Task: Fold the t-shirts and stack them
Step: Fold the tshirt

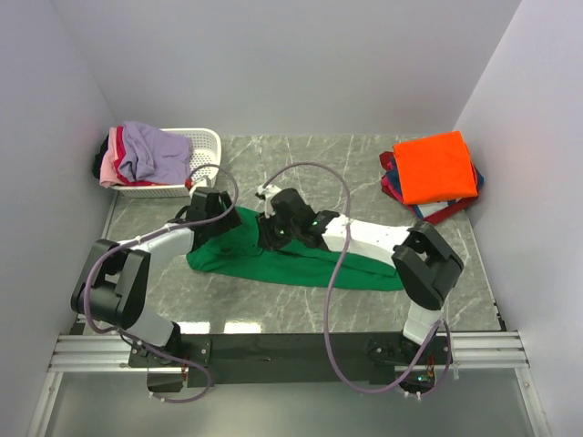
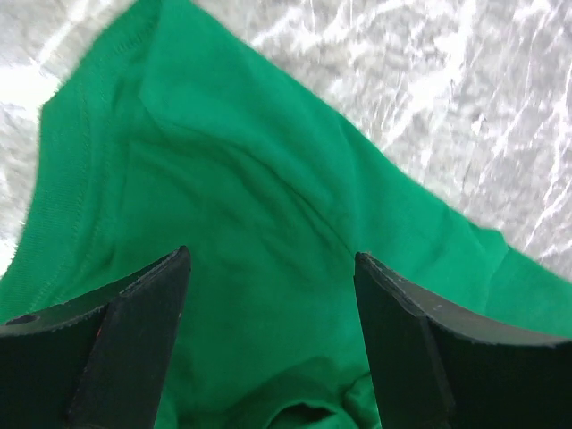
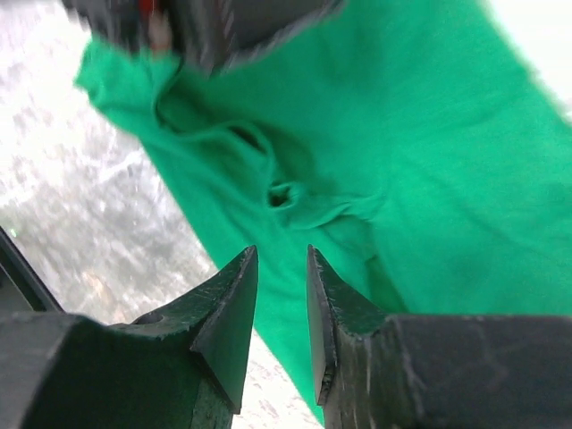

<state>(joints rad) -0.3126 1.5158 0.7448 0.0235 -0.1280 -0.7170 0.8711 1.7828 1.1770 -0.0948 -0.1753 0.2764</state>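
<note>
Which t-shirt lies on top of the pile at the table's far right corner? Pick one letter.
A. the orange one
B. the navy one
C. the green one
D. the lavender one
A: the orange t-shirt lies uppermost at the far right corner, while the green t-shirt is spread mid-table under the arms and the lavender one sits on the basket at the far left.
</note>
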